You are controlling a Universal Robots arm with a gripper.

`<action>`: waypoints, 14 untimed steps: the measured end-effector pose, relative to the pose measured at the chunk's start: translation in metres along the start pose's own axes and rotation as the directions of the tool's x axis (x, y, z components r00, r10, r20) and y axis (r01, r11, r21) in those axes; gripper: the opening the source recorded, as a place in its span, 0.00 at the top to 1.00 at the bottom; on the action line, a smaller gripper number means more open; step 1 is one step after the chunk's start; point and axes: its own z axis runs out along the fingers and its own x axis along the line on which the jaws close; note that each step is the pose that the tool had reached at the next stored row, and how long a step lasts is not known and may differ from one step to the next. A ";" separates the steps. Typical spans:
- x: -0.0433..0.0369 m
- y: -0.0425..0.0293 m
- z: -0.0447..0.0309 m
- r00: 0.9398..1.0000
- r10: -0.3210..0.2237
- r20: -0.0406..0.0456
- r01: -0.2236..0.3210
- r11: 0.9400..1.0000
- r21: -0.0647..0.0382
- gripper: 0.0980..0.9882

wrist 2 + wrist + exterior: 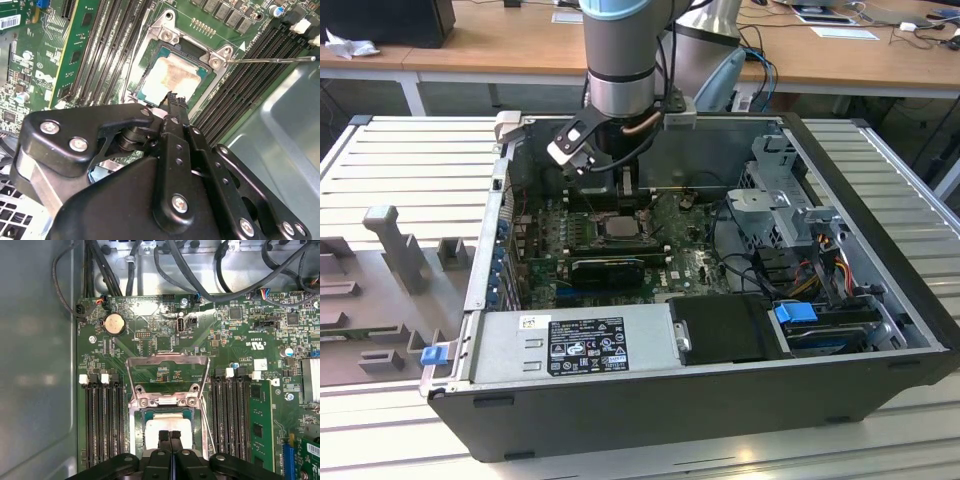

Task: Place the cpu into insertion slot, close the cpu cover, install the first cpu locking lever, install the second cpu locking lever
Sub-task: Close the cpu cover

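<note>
First wrist view — the gripper (170,437), fingers together and empty, hangs over the cpu (167,420); the open cpu cover (167,359) looks thin, stiff — best pressed at its free edge.

The arm (620,60) is a thick grey metal cylinder with a pale blue cap at its joint. A white-and-black camera block (570,150) sits at the wrist, and a brownish cable (642,128) curves beside it. The gripper (172,100) is matte black throughout: angular linkage plates pinned with silver round-head screws (180,203), narrowing to two slim fingers (164,437) in the first wrist view
</note>
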 end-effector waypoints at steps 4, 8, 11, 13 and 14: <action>0.0000 0.0001 -0.0005 1.000 0.000 0.000 0.000 1.000 0.000 0.99; 0.0000 0.0018 -0.0004 1.000 0.000 0.000 0.000 1.000 0.000 0.99; -0.0006 0.0047 -0.0002 1.000 0.001 -0.003 -0.001 1.000 0.005 0.99; -0.0007 0.0056 0.0000 1.000 0.001 -0.004 -0.001 1.000 0.005 0.99; -0.0008 0.0055 -0.0001 1.000 0.001 -0.004 -0.001 1.000 0.005 0.99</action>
